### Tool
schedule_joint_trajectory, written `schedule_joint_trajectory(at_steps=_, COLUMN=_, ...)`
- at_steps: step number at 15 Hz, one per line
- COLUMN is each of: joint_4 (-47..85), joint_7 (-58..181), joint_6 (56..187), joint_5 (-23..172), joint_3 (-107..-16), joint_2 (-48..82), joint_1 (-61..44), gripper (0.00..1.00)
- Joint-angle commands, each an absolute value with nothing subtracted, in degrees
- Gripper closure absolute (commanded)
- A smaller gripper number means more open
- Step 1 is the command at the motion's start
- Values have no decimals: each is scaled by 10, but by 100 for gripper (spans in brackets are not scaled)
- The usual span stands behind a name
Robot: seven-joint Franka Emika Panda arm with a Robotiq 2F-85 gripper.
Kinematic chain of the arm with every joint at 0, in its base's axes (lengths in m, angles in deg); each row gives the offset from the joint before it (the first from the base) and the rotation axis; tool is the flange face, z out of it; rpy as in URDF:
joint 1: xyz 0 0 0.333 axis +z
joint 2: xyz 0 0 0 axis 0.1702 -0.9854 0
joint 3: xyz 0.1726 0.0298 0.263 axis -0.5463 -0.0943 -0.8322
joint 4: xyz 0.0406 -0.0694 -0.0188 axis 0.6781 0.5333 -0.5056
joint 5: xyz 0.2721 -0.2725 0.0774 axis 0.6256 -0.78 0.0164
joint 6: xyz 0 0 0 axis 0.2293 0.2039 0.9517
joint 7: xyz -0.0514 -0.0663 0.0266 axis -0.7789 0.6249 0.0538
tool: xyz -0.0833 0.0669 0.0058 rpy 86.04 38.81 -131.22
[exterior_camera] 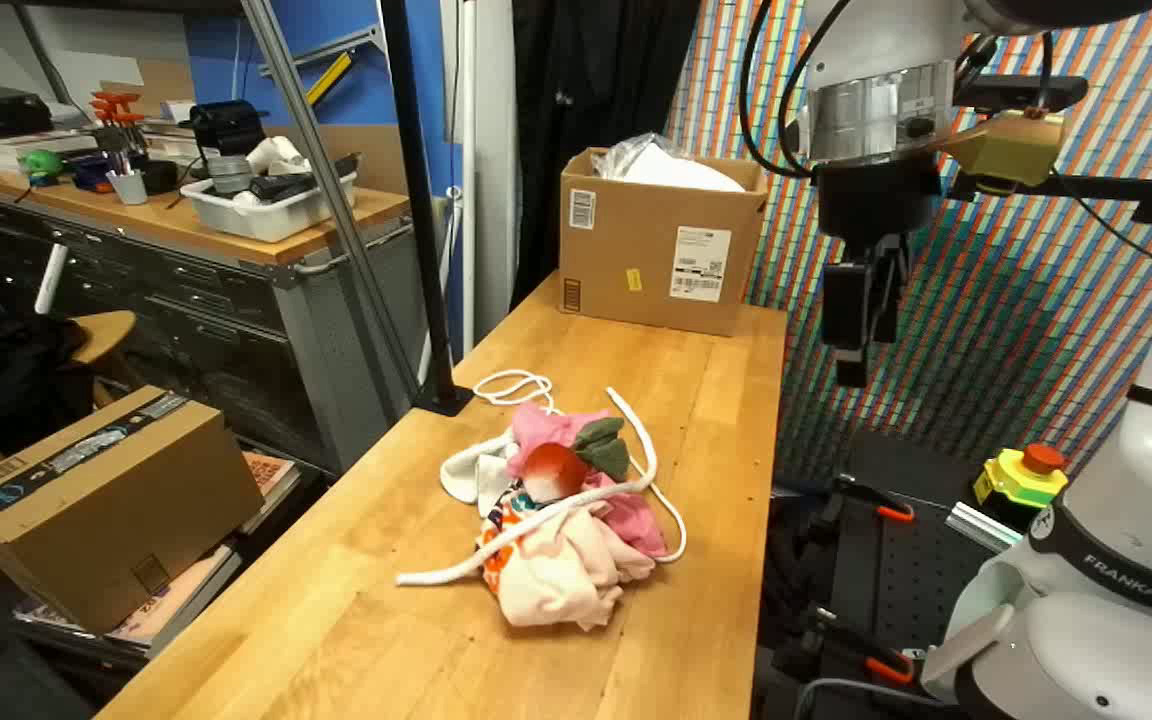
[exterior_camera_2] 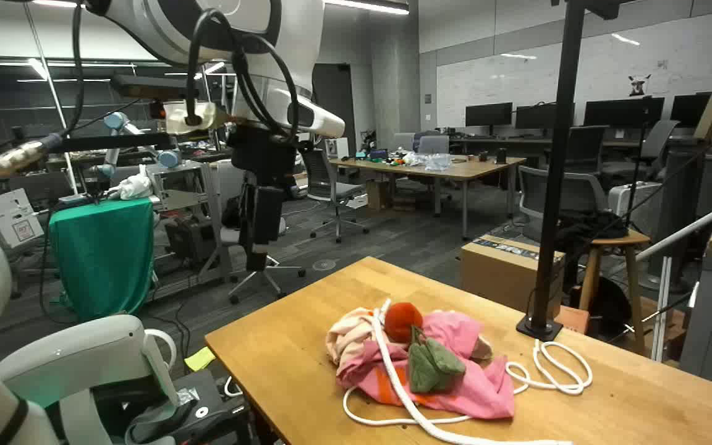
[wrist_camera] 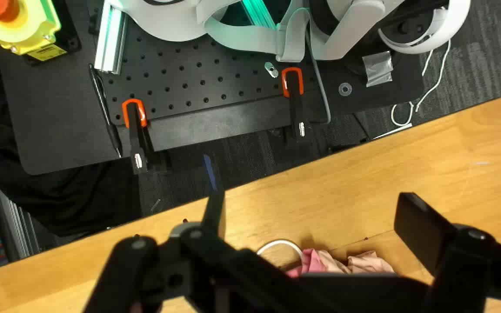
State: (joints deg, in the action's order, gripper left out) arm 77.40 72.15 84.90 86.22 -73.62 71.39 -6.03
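Note:
My black gripper (exterior_camera: 868, 350) hangs high beside the wooden table (exterior_camera: 706, 430), pointing down. In the wrist view the gripper's fingers (wrist_camera: 313, 208) are wide apart with nothing between them. It touches nothing. A heap on the table holds a peach cloth (exterior_camera: 561, 580), a pink cloth (exterior_camera_2: 486, 389), a white cloth (exterior_camera: 488, 478), a round red-orange thing (exterior_camera_2: 403, 321) and a dark green leaf-like piece (exterior_camera_2: 435, 364). A thick white rope (exterior_camera: 556, 510) lies across the heap. In the wrist view the peach cloth (wrist_camera: 368, 262) shows partly; the gripper hides the rest.
A cardboard box (exterior_camera: 636, 250) with plastic stands at the table's far end. A black post (exterior_camera_2: 554, 185) rises from the table's edge beside a thin white cord (exterior_camera_2: 569, 389). A dark base plate (wrist_camera: 215, 87) with orange clamps and a yellow-red emergency button (exterior_camera: 1021, 480) lies beside the table.

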Motion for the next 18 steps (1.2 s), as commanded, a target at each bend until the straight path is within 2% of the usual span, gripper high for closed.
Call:
schedule_joint_trajectory(at_steps=1, joint_4=773, joint_7=720, joint_6=847, joint_5=863, joint_3=-738, joint_2=714, joint_1=-63, gripper=0)
schedule_joint_trajectory(at_steps=9, joint_4=762, joint_7=722, joint_6=846, joint_5=859, joint_3=-744, joint_2=702, joint_1=-62, gripper=0)
schedule_joint_trajectory(at_steps=18, joint_4=656, joint_7=740, joint_6=875, joint_5=836, joint_3=-798, joint_2=583, joint_1=-47, gripper=0)
